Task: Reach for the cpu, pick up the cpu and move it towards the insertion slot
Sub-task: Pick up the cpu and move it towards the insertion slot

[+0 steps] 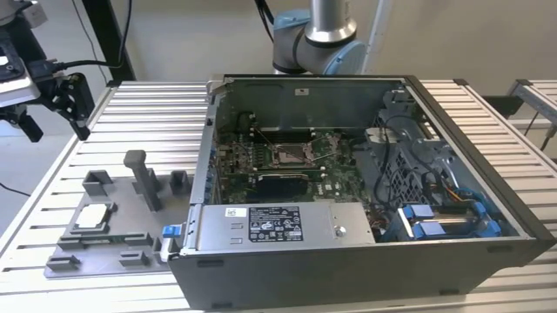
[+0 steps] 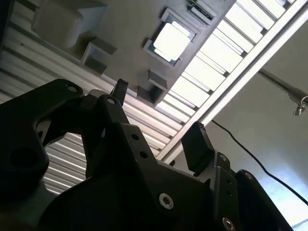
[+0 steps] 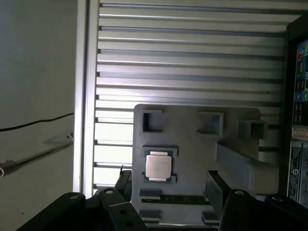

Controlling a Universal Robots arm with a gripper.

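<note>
bench (image 1: 148, 124): slatted metal; grey fixture (image 1: 130, 225) near its corner at the exterior view's left.
cpu (image 1: 94, 217): flat in the fixture, untouched.
gripper (image 1: 54, 127): jaws apart, empty, raised beyond that edge; cpu well below it.
insertion slot (image 1: 291, 153): inside the computer case (image 1: 348, 274).

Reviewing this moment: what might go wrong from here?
1. The cpu lies flat in a recess of the grey fixture, among raised blocks. The open gripper may clip one or fail to grip the thin edges.
2. The insertion slot sits deep inside the computer case, whose walls may foul the arm.
</note>
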